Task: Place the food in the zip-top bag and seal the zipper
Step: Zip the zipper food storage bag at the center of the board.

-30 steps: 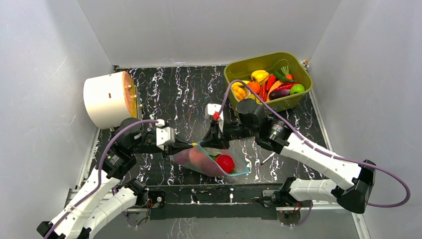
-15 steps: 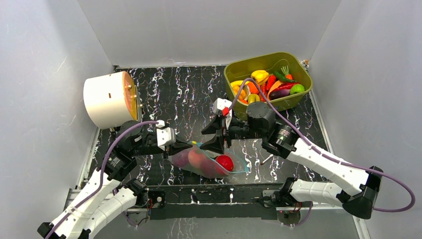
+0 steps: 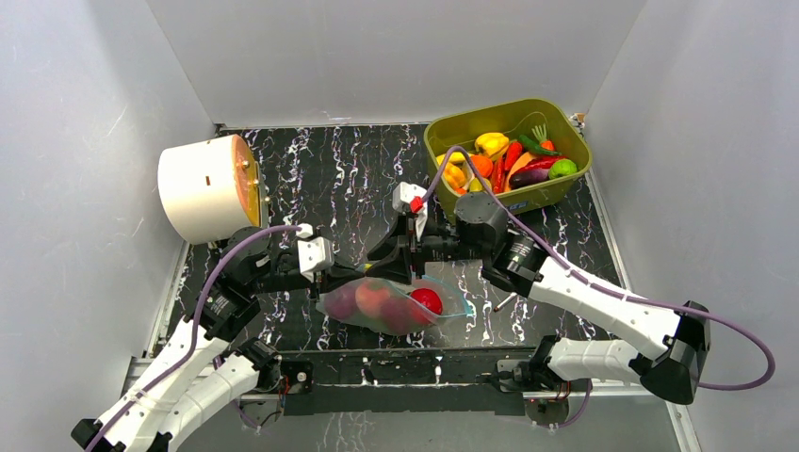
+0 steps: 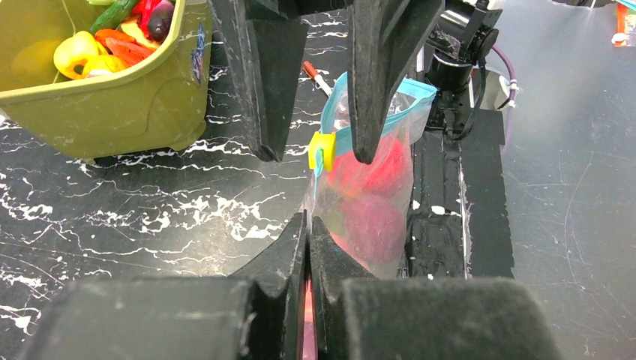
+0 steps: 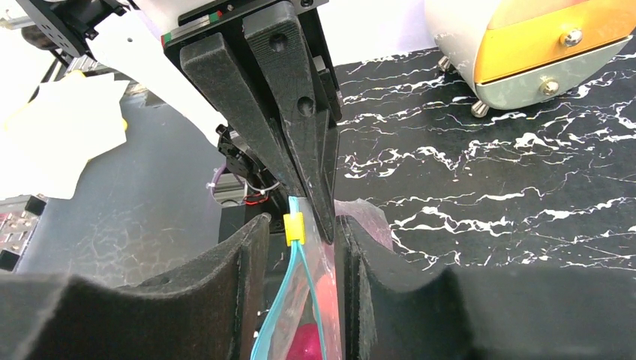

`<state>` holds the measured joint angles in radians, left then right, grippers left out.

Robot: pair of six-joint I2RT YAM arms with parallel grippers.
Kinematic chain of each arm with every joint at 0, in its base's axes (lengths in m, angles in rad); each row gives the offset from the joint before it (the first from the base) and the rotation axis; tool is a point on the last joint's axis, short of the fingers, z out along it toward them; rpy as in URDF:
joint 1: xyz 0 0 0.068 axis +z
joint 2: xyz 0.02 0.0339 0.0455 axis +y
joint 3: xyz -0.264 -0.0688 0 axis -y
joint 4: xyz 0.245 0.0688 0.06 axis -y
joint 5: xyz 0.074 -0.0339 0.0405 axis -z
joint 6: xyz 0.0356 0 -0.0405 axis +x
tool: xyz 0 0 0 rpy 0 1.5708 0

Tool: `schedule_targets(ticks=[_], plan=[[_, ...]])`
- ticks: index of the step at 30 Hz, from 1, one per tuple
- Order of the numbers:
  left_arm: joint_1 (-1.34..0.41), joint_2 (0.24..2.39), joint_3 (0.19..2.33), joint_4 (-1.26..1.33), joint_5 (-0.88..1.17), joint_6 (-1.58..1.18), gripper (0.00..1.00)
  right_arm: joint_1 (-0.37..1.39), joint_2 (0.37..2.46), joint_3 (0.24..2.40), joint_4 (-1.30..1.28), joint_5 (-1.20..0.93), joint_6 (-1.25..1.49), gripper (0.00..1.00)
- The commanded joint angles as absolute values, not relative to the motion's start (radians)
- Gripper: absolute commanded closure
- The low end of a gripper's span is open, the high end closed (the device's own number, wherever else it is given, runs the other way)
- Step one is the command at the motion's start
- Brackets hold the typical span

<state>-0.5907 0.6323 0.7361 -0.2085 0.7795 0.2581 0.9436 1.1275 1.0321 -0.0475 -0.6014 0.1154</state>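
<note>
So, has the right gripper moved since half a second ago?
Yes. The right gripper has shifted left, away from the olive-green tub.

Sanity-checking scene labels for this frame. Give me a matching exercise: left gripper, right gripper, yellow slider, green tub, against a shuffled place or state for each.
Things:
1. left gripper
2. right gripper
3. yellow slider
4. green tub

Places or states:
A. holds loose toy food
B. jaws apart, astride the zipper
C. shut on one end of the zip-top bag
D. on the zipper, between the right gripper's fingers

Pairs: 1-C; 2-B; 3-D; 4-A
</note>
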Motion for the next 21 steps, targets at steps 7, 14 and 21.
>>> schedule_targets(ticks=[7,14,21], plan=[[-0.588,0.627,0.741,-0.158,0.778,0.232,1.00,0.963,1.131,1.023,0.042,-0.573,0.116,0.84],[-0.588,0.623,0.745,-0.154,0.763,0.215,1.00,0.963,1.134,1.020,0.027,-0.588,0.095,1.00],[-0.588,0.619,0.752,-0.125,0.818,0.198,0.76,0.963,1.139,1.023,0.040,-0.604,0.095,1.00]])
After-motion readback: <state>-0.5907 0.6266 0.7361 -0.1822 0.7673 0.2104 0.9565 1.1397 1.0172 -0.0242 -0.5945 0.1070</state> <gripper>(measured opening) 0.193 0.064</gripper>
